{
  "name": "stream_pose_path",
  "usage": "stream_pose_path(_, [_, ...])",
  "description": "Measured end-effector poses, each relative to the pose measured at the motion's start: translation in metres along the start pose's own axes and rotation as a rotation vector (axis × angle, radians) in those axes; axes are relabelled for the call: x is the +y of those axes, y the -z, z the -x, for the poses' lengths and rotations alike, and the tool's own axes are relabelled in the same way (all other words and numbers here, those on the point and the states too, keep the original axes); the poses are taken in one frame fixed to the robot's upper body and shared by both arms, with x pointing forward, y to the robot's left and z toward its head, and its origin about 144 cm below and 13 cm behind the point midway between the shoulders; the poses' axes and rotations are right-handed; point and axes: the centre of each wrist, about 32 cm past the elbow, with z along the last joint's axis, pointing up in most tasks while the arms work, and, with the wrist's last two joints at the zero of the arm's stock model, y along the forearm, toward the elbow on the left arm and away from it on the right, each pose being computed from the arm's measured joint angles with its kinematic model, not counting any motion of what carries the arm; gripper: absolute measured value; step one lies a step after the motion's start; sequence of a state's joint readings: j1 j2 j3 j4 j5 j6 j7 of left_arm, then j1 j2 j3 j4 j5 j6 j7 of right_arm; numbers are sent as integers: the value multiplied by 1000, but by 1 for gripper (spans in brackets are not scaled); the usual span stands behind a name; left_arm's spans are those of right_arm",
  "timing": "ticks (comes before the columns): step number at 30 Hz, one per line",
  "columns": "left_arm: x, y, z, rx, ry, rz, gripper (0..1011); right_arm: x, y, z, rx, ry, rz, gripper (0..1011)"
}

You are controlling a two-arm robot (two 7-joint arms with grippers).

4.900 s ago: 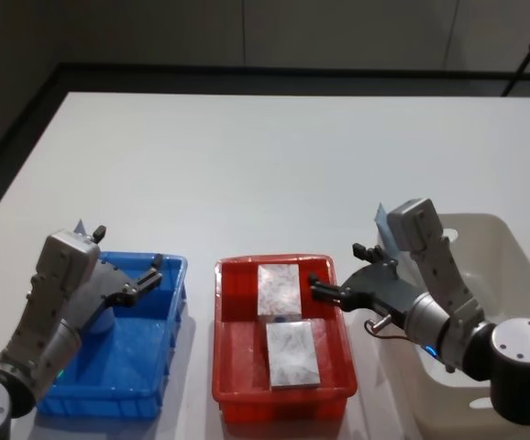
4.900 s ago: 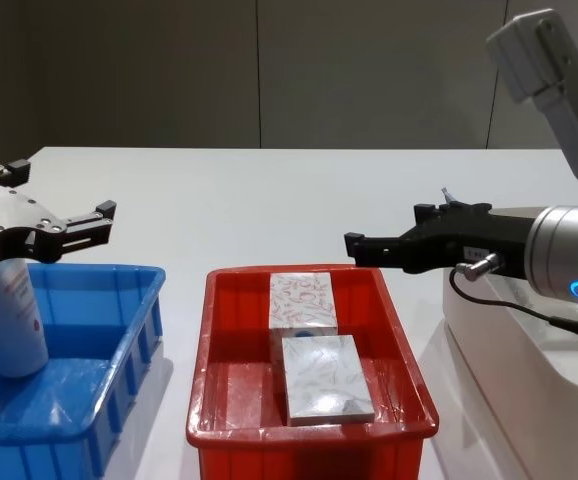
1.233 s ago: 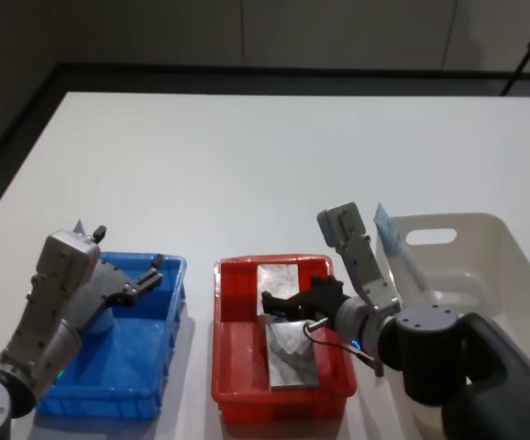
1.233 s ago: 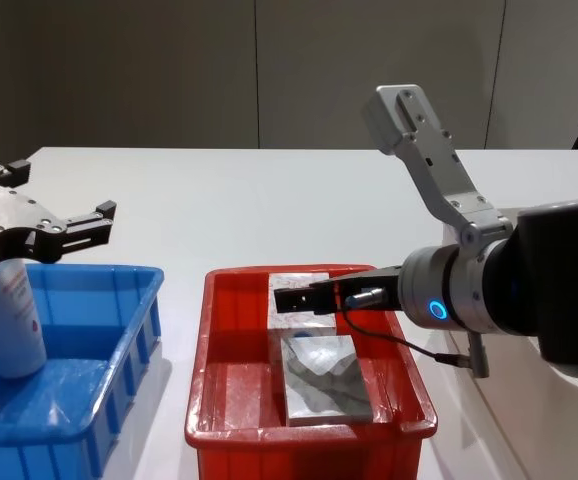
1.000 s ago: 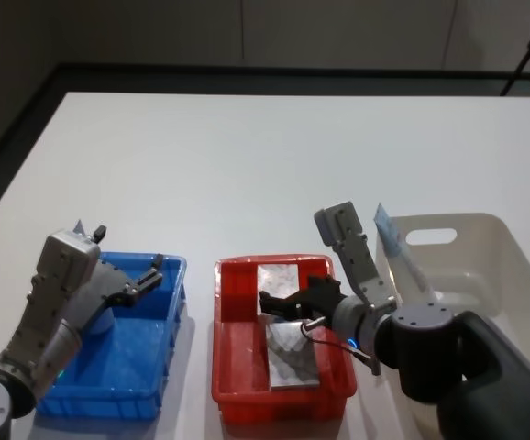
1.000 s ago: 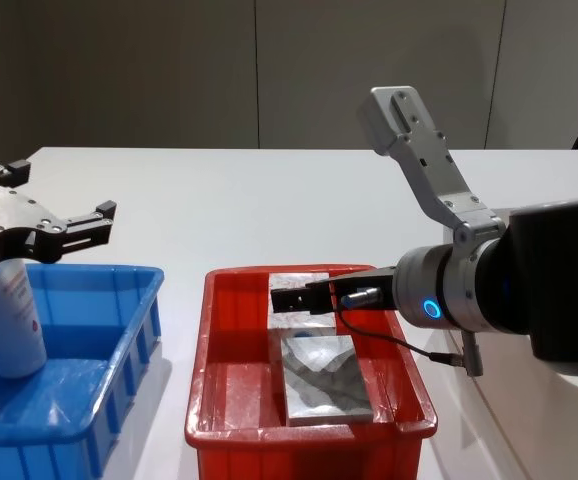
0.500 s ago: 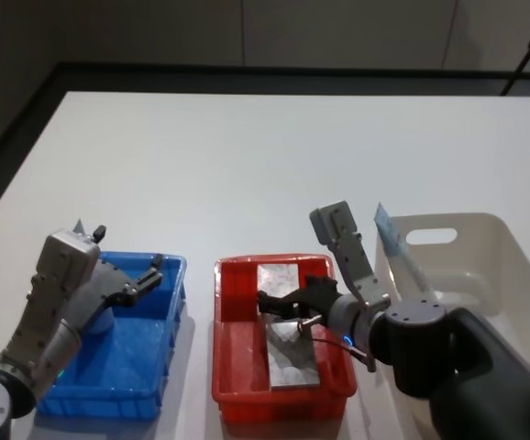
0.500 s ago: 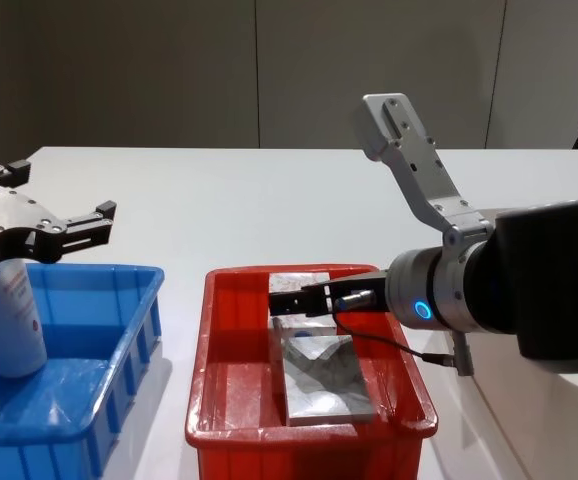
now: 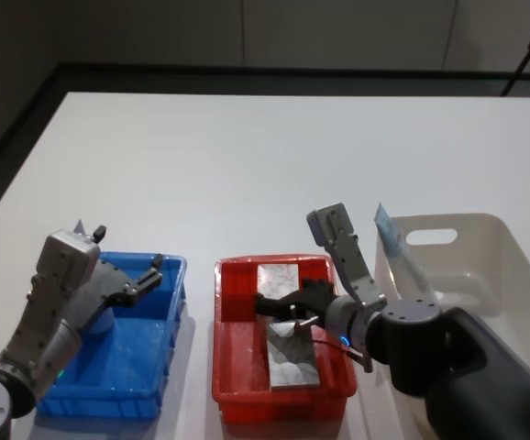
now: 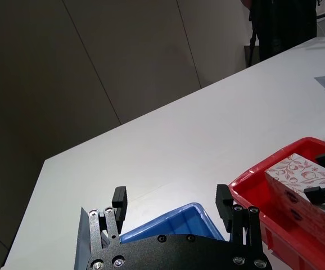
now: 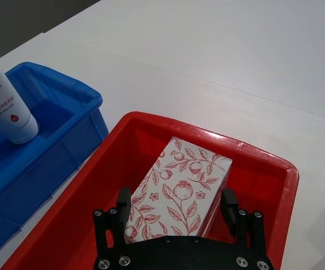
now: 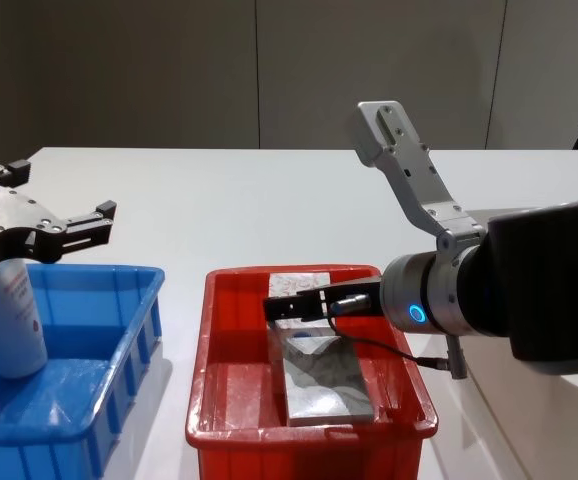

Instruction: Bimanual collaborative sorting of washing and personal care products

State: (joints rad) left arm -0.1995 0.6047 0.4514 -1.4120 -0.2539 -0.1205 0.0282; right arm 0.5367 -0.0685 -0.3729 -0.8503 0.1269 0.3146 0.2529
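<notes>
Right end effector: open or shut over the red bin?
Open. The right end effector has a finger on either side of the leaf-pattern box in the red bin, with gaps visible.

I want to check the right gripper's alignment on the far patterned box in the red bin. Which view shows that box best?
The right wrist view: the far box lies between the open right gripper fingers. Head and chest views show it partly hidden; the left wrist view sees it side-on.

Grey arms, black fingers

Behind the right gripper's [image 12: 294,303] black fingers [image 12: 287,307]: a glowing blue ring, a thin dark cable, silver screws.
</notes>
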Motion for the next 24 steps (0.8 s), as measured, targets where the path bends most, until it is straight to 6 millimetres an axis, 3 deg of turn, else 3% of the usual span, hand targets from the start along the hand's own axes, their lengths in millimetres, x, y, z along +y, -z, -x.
stream_pose_path(24, [0,0,0,0,0,0,1002,6,1,0,12,-19,1,1001])
